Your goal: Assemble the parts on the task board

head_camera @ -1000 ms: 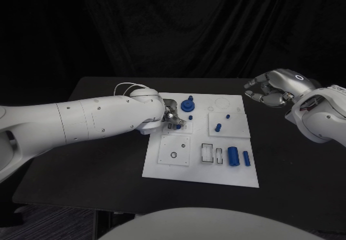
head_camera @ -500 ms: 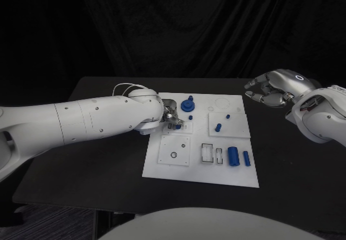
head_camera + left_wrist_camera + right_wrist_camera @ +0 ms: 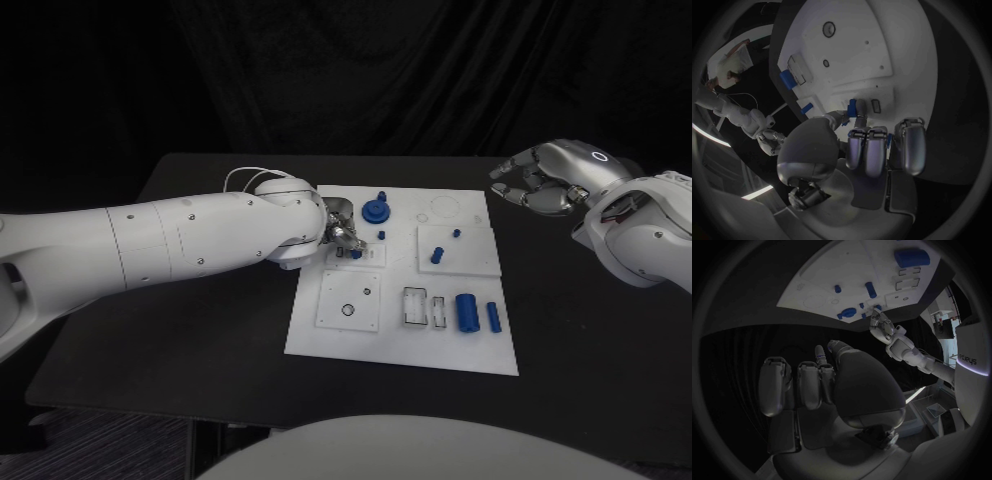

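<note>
A black curtain hangs behind my black table (image 3: pixel 216 340), and on the table's middle lies the flat white rectangular task board (image 3: pixel 407 350). Across that board I see small blue plastic parts: a round blue knob with a short stem (image 3: pixel 376 209) near the far edge, a thick blue cylinder (image 3: pixel 466 311) lying near the front right with a thinner blue rod (image 3: pixel 493 317) just beside it, and two little blue pegs (image 3: pixel 436 255) on a raised white square tile to the right of centre. Another white tile with a dark ring (image 3: pixel 349 300) sits front left, and two narrow rectangular slots (image 3: pixel 415 306) lie between it and the cylinder. My left hand (image 3: pixel 340 232) reaches over the board's left edge, its white arm hiding that side of the plate; in the left wrist view its fingertips (image 3: pixel 856 119) are pinched on a small blue peg (image 3: pixel 852 106) well above the board's surface, beside a small dark slot. My right hand (image 3: pixel 544 178) hovers off the board's far right corner, well apart from the parts, its fingers (image 3: pixel 811 385) curled in with nothing between them.
</note>
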